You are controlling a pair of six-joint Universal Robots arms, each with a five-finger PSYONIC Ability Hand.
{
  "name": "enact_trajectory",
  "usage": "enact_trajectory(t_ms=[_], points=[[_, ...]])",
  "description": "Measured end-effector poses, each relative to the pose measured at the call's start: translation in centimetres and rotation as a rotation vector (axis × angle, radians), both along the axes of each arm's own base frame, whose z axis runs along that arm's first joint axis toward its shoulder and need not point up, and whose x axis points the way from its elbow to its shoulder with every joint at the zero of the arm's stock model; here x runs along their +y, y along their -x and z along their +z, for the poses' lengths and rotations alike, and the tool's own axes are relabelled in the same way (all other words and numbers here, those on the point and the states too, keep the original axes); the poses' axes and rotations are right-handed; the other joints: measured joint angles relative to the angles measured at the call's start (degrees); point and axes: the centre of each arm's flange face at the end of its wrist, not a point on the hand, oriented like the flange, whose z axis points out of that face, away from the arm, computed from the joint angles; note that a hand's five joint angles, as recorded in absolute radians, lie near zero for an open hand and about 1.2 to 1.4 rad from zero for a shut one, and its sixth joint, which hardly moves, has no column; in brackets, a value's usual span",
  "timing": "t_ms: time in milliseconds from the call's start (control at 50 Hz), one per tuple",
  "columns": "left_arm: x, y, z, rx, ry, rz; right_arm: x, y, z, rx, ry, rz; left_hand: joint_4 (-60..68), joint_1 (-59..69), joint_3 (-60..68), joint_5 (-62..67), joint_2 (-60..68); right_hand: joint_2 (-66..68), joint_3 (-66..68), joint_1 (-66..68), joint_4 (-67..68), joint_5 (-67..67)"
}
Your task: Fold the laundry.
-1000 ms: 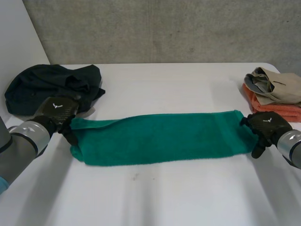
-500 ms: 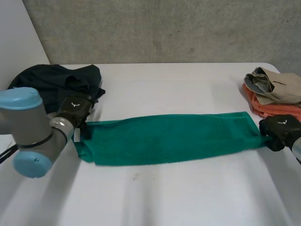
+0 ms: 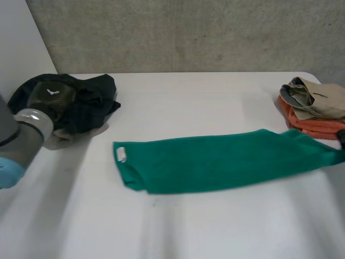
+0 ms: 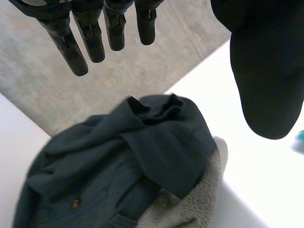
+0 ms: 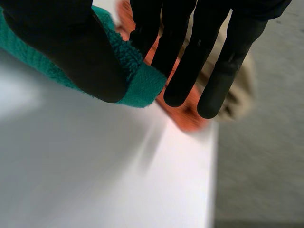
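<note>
Across the white bench (image 3: pixel 188 226): one green towel (image 3: pixel 215 162), terry-looped, folded lengthwise into a long narrow strip. Mostly flat and smooth, with soft doubled edges. At the end farthest from the folded stack (image 3: pixel 315 105), a small white tag (image 3: pixel 121 155) and a slightly rumpled corner. Slanted a little, with the nearer end just in front of the stack and raised off the bench.

That raised end pinched in the right hand (image 5: pixel 66 42): thumb on one face of the cloth, straight fingers (image 5: pixel 183 71) on the other, a short rolled lip of towel (image 5: pixel 137 85) poking out past the thumb. Beyond the fingertips, the stack's orange layer (image 5: pixel 185 116) with beige cloth on top. In the head view, only a sliver of that hand (image 3: pixel 342 139) beside the stack, touching the towel's end.

Well away from the stack, past the tag end: a heap of dark garment (image 3: pixel 89 102) with a bit of grey fleece (image 3: pixel 64 139) under its edge. Above the heap, clear of the towel, the left hand (image 3: pixel 51 96). Seen from its wrist, fingers (image 4: pixel 90 38) straight and slightly apart, thumb (image 4: pixel 266 71) held wide, nothing in the grasp, the dark garment (image 4: pixel 142 156) below the palm without contact.
</note>
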Motion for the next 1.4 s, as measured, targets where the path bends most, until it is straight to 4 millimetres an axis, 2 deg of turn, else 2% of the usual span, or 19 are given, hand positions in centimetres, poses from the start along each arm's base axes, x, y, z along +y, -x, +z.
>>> enact_trajectory(t_ms=[60,120,220,300,340,360,380,400,480,540,600,660,840,920,1020,1080,1180,1300,1400], points=[[0.8,-0.9,1.1,0.038,0.016,0.007,-0.7,1.1,1.4,0.116,0.035,-0.051,0.0,0.0,0.0,0.0,0.0,0.0,0.2,0.0,0.0,0.1],[1.4,-1.5,1.8,0.064,0.022,0.001,-0.9,0.2,2.8,0.186,0.078,-0.040,0.0,0.0,0.0,0.0,0.0,0.0,0.3,0.0,0.0,0.2],[2.6,-1.8,2.2,0.095,0.019,-0.035,0.3,-7.2,5.4,0.224,0.222,0.158,0.0,0.0,0.0,0.0,0.0,0.0,0.3,0.0,0.1,0.4],[3.3,-1.6,2.1,0.106,0.008,-0.057,4.0,-15.1,6.4,0.188,0.336,0.412,0.0,0.0,0.0,0.0,0.0,0.0,0.3,0.0,0.1,0.4],[3.7,-1.3,1.8,0.111,-0.004,-0.066,7.3,-19.8,6.0,0.153,0.383,0.592,0.0,0.0,0.0,0.0,0.0,0.0,0.3,0.0,0.1,0.4],[3.7,-1.3,1.8,0.111,-0.004,-0.066,7.3,-19.8,6.0,0.153,0.383,0.592,0.0,0.0,0.0,0.0,0.0,0.0,0.3,0.0,0.1,0.4],[4.0,-1.1,1.5,0.114,-0.016,-0.072,10.4,-23.2,5.1,0.126,0.407,0.736,0.0,0.0,0.0,0.0,0.0,0.0,0.3,0.0,0.1,0.4],[4.2,-0.9,1.3,0.116,-0.025,-0.075,12.1,-24.8,4.4,0.115,0.412,0.813,0.0,0.0,0.0,0.0,0.0,0.0,0.3,0.0,0.1,0.4],[5.1,-0.2,0.3,0.116,-0.061,-0.093,17.7,-28.9,1.0,0.115,0.399,1.033,0.0,0.0,0.0,0.0,0.0,0.0,0.3,0.0,0.1,0.5],[5.7,0.5,-0.3,0.113,-0.082,-0.112,19.9,-30.2,-1.1,0.150,0.375,1.102,0.0,0.0,0.0,0.0,0.0,-8.4,-8.2,-6.7,-8.7,-8.0],[6.4,1.3,-0.7,0.109,-0.094,-0.134,20.6,-30.6,-2.2,0.185,0.346,1.094,0.0,0.0,0.0,0.0,0.0,-37.8,-36.5,-36.5,-36.9,-37.1],[6.9,2.1,-0.6,0.106,-0.094,-0.155,20.1,-30.4,-2.0,0.164,0.316,1.031,0.0,0.0,0.0,0.0,0.0,-54.9,-54.9,-51.1,-55.0,-54.2],[8.8,5.1,1.3,0.123,-0.036,-0.229,16.3,-26.0,4.3,-0.274,0.189,0.739,0.0,0.0,0.0,0.0,0.0,-55.5,-56.1,-51.2,-56.5,-54.7],[10.0,6.7,1.5,0.128,-0.030,-0.278,14.7,-23.4,4.3,-0.373,0.075,0.626,0.0,0.0,0.0,0.0,0.0,-55.5,-56.1,-51.2,-56.5,-54.7],[11.9,9.1,0.8,0.118,-0.050,-0.352,12.9,-19.9,2.0,-0.351,-0.105,0.484,0.0,0.0,0.0,0.0,0.0,-55.5,-56.1,-51.2,-56.5,-54.7],[12.6,10.0,0.0,0.103,-0.068,-0.373,11.7,-17.8,0.2,-0.288,-0.180,0.415,0.0,0.0,0.0,0.0,0.0,-47.6,-48.1,-44.1,-48.8,-47.8],[12.7,10.4,-0.5,0.090,-0.082,-0.358,9.8,-15.9,-1.2,-0.199,-0.181,0.358,0.0,0.0,0.0,0.0,0.0,-7.0,-8.4,-4.9,-9.3,-9.1],[11.8,9.1,0.3,0.098,-0.062,-0.301,9.1,-18.0,1.6,-0.157,0.024,0.412,0.0,0.0,0.0,0.0,0.0,0.0,0.0,-1.4,-0.2,-0.1],[10.8,7.2,1.6,0.117,-0.028,-0.240,12.4,-23.4,4.9,-0.170,0.194,0.603,0.0,0.0,0.0,0.0,0.0,0.0,0.0,-1.4,0.0,0.6]])
